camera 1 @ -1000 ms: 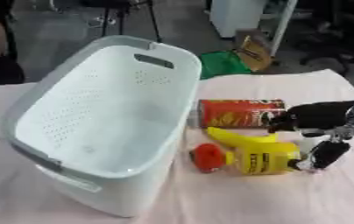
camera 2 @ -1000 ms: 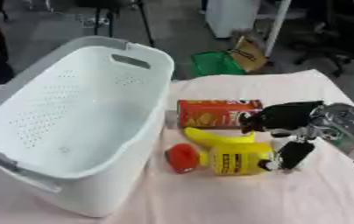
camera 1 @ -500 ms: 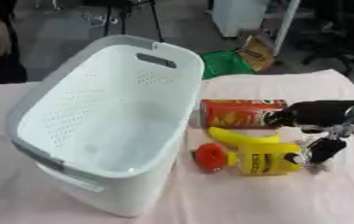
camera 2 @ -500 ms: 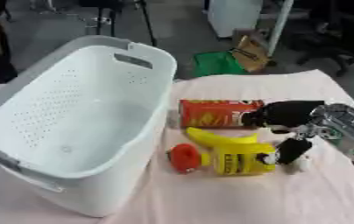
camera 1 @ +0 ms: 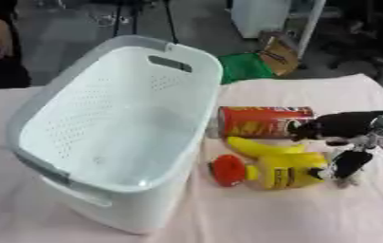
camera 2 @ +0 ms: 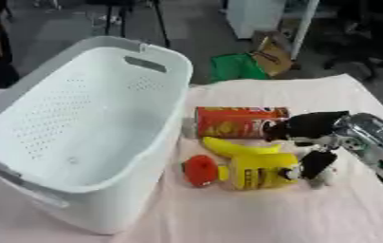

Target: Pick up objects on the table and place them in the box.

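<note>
its fingers open near the yellow bottle (camera 2: pixel 257 171), the right hand (camera 2: pixel 315 142) sits well to the right of the white basket (camera 2: pixel 158 142).

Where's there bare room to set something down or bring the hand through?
The basket looks empty inside. Bare cloth lies in front of the yellow bottle and beyond the red can. It's crowded where the right hand reaches over can, banana and bottle.
</note>
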`<action>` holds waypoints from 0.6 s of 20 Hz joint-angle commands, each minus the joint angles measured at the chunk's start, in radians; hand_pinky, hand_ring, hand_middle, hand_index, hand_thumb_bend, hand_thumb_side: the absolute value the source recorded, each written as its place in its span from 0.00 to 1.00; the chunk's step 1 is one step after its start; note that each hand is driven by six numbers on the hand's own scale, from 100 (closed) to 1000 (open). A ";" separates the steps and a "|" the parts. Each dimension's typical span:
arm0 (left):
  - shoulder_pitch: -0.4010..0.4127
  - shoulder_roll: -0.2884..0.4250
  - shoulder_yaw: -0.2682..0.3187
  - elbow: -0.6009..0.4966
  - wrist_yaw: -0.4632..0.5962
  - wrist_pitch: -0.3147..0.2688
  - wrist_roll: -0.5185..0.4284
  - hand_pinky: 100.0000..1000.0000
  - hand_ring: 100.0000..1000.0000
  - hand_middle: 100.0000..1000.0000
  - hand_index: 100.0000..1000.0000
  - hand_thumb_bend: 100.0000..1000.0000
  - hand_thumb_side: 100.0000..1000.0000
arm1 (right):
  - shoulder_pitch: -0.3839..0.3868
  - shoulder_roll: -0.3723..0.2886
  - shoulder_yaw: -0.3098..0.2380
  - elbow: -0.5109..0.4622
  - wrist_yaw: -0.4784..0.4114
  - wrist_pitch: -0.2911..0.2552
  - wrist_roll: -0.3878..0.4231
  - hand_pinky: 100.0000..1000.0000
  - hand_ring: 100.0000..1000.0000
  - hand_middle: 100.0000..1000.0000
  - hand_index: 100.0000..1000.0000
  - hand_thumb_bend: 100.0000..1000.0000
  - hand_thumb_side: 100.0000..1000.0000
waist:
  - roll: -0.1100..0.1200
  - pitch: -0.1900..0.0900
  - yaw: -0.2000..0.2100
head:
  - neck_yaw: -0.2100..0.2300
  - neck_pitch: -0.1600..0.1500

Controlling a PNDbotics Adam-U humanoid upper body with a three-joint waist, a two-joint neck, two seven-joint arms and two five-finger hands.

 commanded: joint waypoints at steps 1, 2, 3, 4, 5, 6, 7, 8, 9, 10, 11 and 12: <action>-0.018 0.003 0.000 -0.012 0.002 0.000 0.000 0.89 0.94 1.00 1.00 0.15 1.00 | -0.009 -0.018 -0.017 0.012 0.009 -0.012 -0.003 1.00 1.00 1.00 1.00 0.25 0.65 | -0.001 -0.013 0.000 | 0.008 -0.014; -0.018 0.003 0.000 -0.012 0.002 -0.001 0.000 0.89 0.94 1.00 1.00 0.15 1.00 | -0.009 -0.016 -0.017 0.015 0.010 -0.015 -0.004 1.00 1.00 1.00 1.00 0.25 0.65 | -0.001 -0.012 0.000 | 0.009 -0.015; -0.018 0.003 0.000 -0.012 0.003 -0.001 0.000 0.89 0.94 1.00 1.00 0.15 1.00 | -0.008 -0.014 -0.017 0.018 0.011 -0.017 -0.004 1.00 1.00 1.00 1.00 0.26 0.66 | -0.001 -0.011 0.000 | 0.010 -0.016; -0.018 0.003 0.000 -0.012 0.003 -0.001 0.000 0.89 0.94 1.00 1.00 0.15 1.00 | -0.008 -0.012 -0.016 0.022 0.011 -0.020 -0.003 1.00 1.00 1.00 1.00 0.26 0.66 | -0.002 -0.010 0.001 | 0.012 -0.018; -0.018 0.003 0.000 -0.012 0.003 -0.001 0.000 0.89 0.94 1.00 1.00 0.15 1.00 | -0.008 -0.010 -0.017 0.025 0.011 -0.023 -0.001 1.00 1.00 1.00 1.00 0.26 0.66 | -0.002 -0.010 0.001 | 0.014 -0.019; -0.017 0.003 0.000 -0.012 0.003 0.000 0.000 0.89 0.94 1.00 1.00 0.15 1.00 | -0.009 -0.009 -0.017 0.026 0.010 -0.025 0.000 1.00 1.00 1.00 1.00 0.26 0.66 | -0.002 -0.009 0.002 | 0.015 -0.019; -0.017 0.003 0.000 -0.012 0.003 0.000 0.001 0.89 0.94 1.00 1.00 0.15 1.00 | -0.009 -0.009 -0.018 0.028 0.009 -0.028 0.001 1.00 1.00 1.00 1.00 0.26 0.66 | -0.002 -0.009 0.002 | 0.017 -0.020; -0.017 0.003 0.000 -0.012 0.003 0.000 0.000 0.89 0.94 1.00 1.00 0.15 1.00 | -0.009 -0.010 -0.017 0.027 0.007 -0.032 0.004 1.00 1.00 1.00 1.00 0.26 0.66 | -0.003 -0.009 0.002 | 0.019 -0.019; -0.017 0.003 0.000 -0.012 0.003 -0.001 0.000 0.89 0.94 1.00 1.00 0.15 1.00 | -0.008 -0.011 -0.017 0.026 0.005 -0.036 0.007 1.00 1.00 1.00 1.00 0.26 0.66 | -0.003 -0.009 0.002 | 0.020 -0.019; -0.017 0.003 0.000 -0.012 0.003 -0.001 0.000 0.89 0.94 1.00 1.00 0.15 1.00 | -0.008 -0.012 -0.018 0.025 0.004 -0.039 0.010 1.00 1.00 1.00 1.00 0.26 0.66 | -0.004 -0.010 0.002 | 0.021 -0.019; -0.017 0.004 0.000 -0.012 0.003 -0.001 0.000 0.89 0.94 1.00 1.00 0.15 1.00 | -0.007 -0.014 -0.016 0.023 0.003 -0.043 0.014 1.00 1.00 1.00 1.00 0.28 0.64 | -0.005 -0.010 0.002 | 0.022 -0.019; -0.017 0.004 -0.001 -0.012 0.003 -0.001 -0.001 0.89 0.94 1.00 1.00 0.15 1.00 | -0.004 -0.019 -0.013 0.020 0.003 -0.054 0.023 1.00 1.00 1.00 1.00 0.28 0.64 | -0.007 -0.010 0.002 | 0.024 -0.019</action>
